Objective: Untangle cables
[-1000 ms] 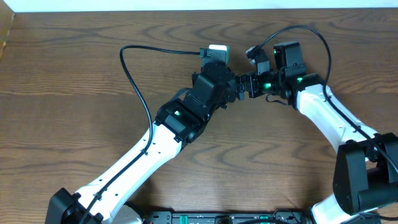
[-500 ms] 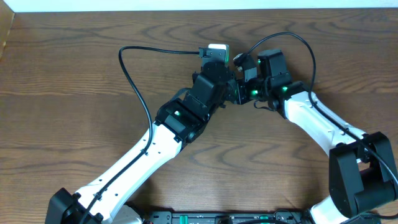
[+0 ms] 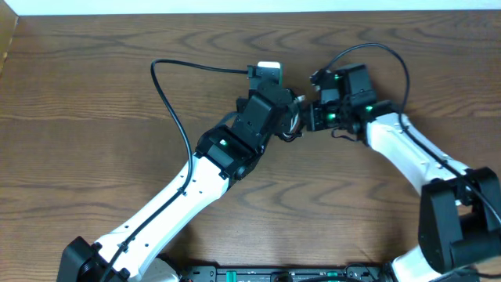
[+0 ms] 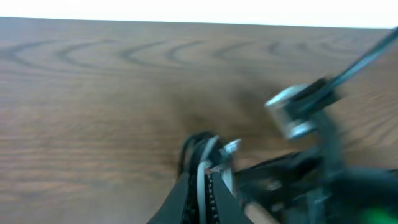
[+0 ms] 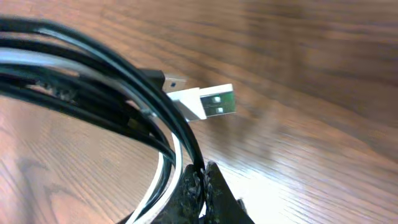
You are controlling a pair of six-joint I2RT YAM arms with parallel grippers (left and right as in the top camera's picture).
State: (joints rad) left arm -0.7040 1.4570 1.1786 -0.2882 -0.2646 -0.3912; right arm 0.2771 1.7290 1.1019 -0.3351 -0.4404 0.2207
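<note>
Both arms met near the upper middle of the overhead frame, above the bare wood table [image 3: 94, 78], with the cables [image 3: 293, 124] bunched in the small gap between the two wrists. The left gripper [image 4: 207, 182] was clamped tight on a small loop of black and white cord that rose from between its fingers at the bottom centre of its own blurred view. The right gripper [image 5: 203, 179] was closed as well, its tips pinched together at the bottom centre of its view where the strands ran down into them. From there the black cable [image 5: 93, 68] swept in several strands toward the upper left, and the white cable [image 5: 163, 177] curved off toward the lower left. A white plug [image 5: 211, 104] and a smaller black plug [image 5: 164, 80] stuck out free, side by side, just right of the bundle at mid-frame. Which cord the right tips truly held was hard to say, since both colours seemed to pass through the pinch. The step in hand looked like a two-handed grip on the knot, with the untangling itself hardly begun. The next move probably called for drawing the wrists slowly apart, keeping both pinches firm and watching that the loose plugs could slip through the loops rather than snag and tighten them.
</note>
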